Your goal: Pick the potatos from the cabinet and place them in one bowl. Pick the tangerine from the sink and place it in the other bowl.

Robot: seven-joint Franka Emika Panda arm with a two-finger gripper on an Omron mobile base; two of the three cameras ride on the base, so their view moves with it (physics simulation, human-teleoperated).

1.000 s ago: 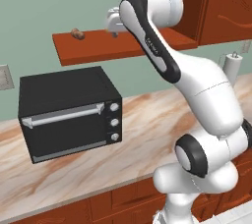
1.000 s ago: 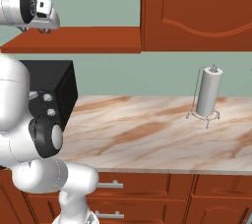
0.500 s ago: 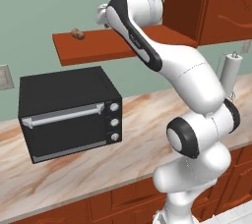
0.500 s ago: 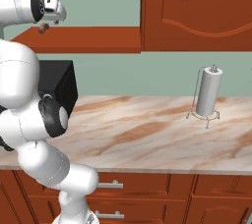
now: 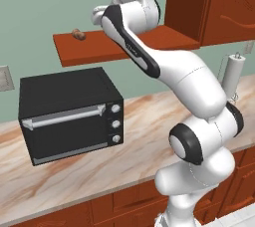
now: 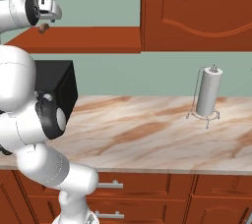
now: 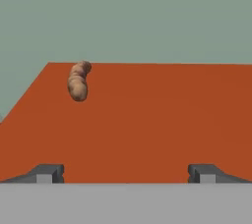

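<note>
The potatos (image 7: pixel 78 81) are lumpy brown ovals, lying one behind the other near the left end of the cabinet's (image 5: pixel 209 7) open shelf board (image 5: pixel 119 47). They also appear as a small brown lump, the potatos (image 5: pixel 78 34) (image 6: pixel 43 28). My gripper (image 7: pixel 125 174) is open over the shelf's front edge, short of the potatos and to their right, with nothing between its fingertips (image 7: pixel 47 173). The gripper (image 5: pixel 95 17) (image 6: pixel 52 12) hangs just right of them at shelf height. Both bowls, the tangerine and the sink are out of view.
A black toaster oven (image 5: pixel 69 114) stands on the marble counter (image 5: pixel 144 136) under the shelf. A paper towel holder (image 6: pixel 208 93) stands at the counter's right. The cabinet door (image 6: pixel 197 12) closes off the shelf's right end. Drawer fronts with metal handles (image 6: pixel 110 185) run below.
The arm has swung left along the shelf, bringing the hand closer to the potatos. The jaws have stayed open.
</note>
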